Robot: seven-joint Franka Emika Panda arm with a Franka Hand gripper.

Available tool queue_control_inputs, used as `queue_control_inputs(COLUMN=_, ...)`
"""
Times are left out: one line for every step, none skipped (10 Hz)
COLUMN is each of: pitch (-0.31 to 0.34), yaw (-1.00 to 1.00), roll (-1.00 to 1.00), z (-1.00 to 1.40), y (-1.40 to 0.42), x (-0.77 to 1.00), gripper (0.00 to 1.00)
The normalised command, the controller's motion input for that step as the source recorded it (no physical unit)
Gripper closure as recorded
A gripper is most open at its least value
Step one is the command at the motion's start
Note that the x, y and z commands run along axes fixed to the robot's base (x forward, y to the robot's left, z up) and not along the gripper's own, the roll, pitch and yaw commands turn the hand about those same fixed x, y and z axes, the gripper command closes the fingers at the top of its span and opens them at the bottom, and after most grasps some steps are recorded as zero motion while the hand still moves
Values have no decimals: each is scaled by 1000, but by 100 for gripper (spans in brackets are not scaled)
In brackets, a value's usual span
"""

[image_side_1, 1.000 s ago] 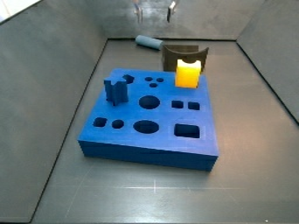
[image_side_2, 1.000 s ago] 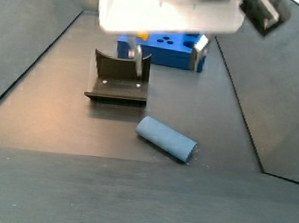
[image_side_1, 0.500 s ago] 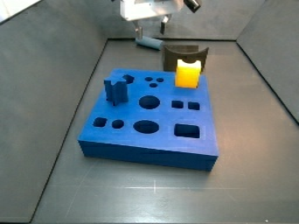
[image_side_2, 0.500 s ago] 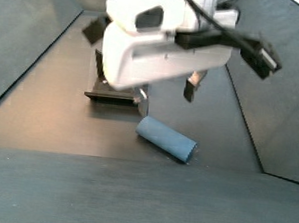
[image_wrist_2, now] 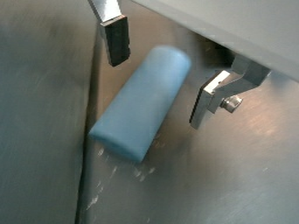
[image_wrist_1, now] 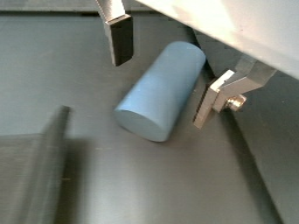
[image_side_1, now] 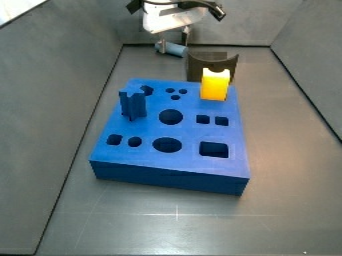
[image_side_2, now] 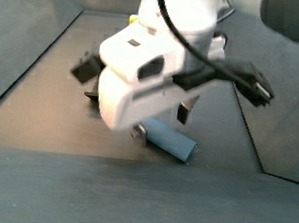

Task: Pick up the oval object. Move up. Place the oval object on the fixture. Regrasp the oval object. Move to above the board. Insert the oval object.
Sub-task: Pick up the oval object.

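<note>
- Straddling the oval object (image_wrist_1: 163, 91), the gripper (image_wrist_1: 167, 72) shows in a wrist view with its jaws spread, one dark-padded finger on each long side and neither pad touching; the peg lies flat on the grey floor.
- In a wrist view, the oval object (image_wrist_2: 140, 102) looks smooth and rigid, probably light and a little slippery, so I judge the pads should close across its mid-length, on the long flanks, not near a rounded end.
- In a side view, the gripper (image_side_1: 171, 38) hangs low at the far end, just beside the fixture (image_side_1: 210, 62), beyond the board (image_side_1: 174, 135).
- In a side view, the oval object (image_side_2: 169, 141) lies under the wrist, near the fixture (image_side_2: 112, 92).
</note>
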Motion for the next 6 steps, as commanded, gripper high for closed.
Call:
queue_control_inputs(pitch=-21, yaw=229, roll=-207, z=-443, y=0, x=-134, gripper=0)
queue_control_inputs(pitch=-56, yaw=197, roll=-190, z=-431, y=-37, x=-229, gripper=0)
queue_control_inputs(pitch=-83, yaw=106, roll=-161, z=-283, y=-60, x=-114, gripper=0)
queue_control_inputs(pitch=-96, yaw=46, roll=-110, z=-209, y=-120, x=0, gripper=0)
queue_control_inputs(pitch=0, yaw=0, roll=7, z=0, y=0, x=0, gripper=0)
queue_control_inputs(pitch=0, yaw=0, roll=0, z=0, y=0, x=0, gripper=100)
